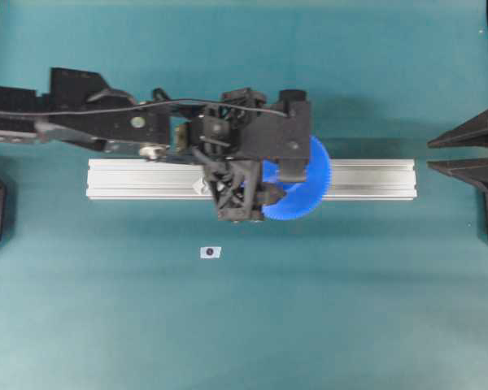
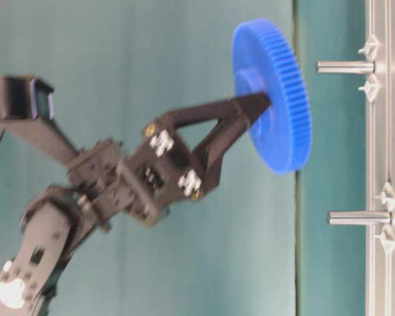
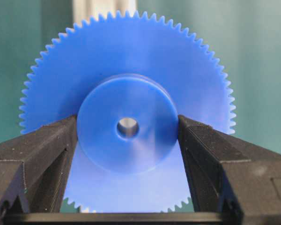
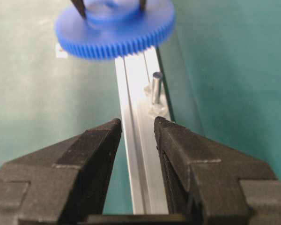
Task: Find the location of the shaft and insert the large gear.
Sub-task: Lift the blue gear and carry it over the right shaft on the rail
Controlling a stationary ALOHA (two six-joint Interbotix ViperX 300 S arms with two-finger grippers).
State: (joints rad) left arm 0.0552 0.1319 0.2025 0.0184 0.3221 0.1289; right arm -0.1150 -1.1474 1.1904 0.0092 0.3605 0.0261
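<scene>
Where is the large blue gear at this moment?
The large gear is held by its hub in the left gripper, above the aluminium rail, near one shaft but not on it.

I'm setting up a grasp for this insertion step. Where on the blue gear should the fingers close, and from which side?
On the raised round hub of the large gear, from the hub face, as the left gripper does now, one finger on each side. The hub walls give something to pinch, the centre hole stays uncovered, and the far face stays free toward the shaft.
</scene>
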